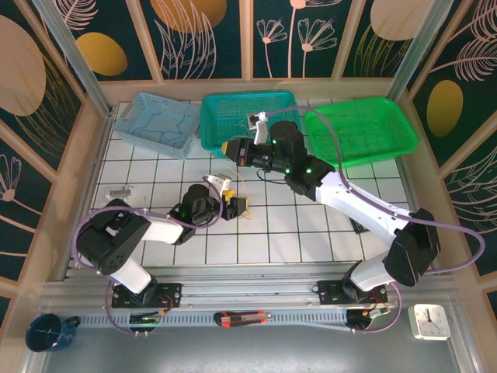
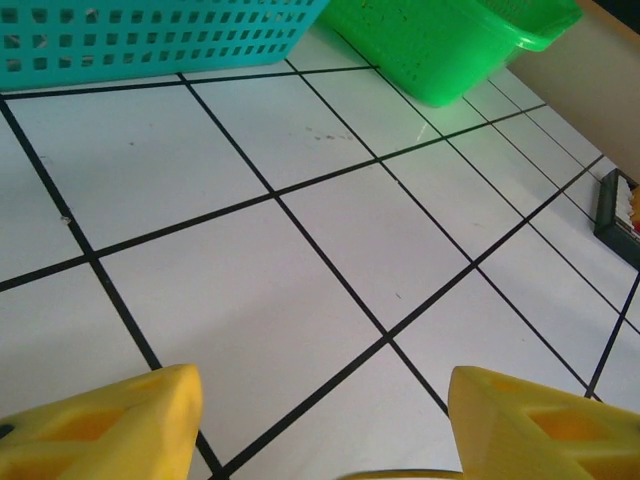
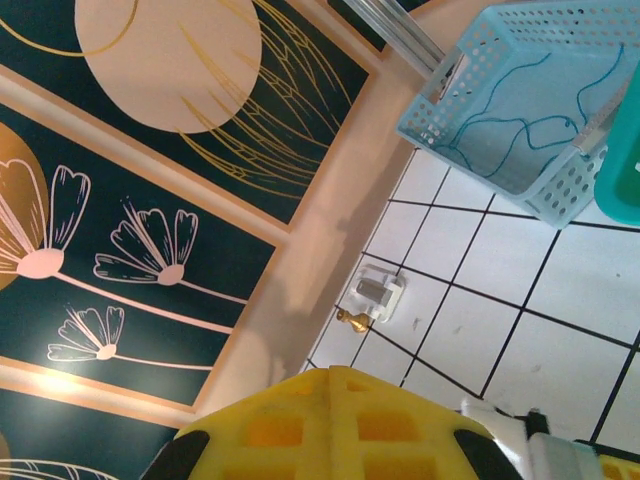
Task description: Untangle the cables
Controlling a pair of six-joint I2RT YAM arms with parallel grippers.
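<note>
With left pincer (image 1: 237,206) hanging spread above a yellow cable (image 2: 395,474) on the surface (image 2: 300,130), right pincer (image 1: 224,146) pressed together and blue cable (image 3: 497,128) lying in the pale basket (image 3: 566,188) — likely risk: jaws closing off-centre, strand slipping free.

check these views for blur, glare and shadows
Left wrist: the yellow fingers at the bottom edge are soft, the tiles sharp, with a faint bright streak beside the green basket. Right wrist: the near finger is blurred, and a soft shadow lies on the wall. Top external: even light, sharp, the frame posts splayed by the wide lens.
</note>
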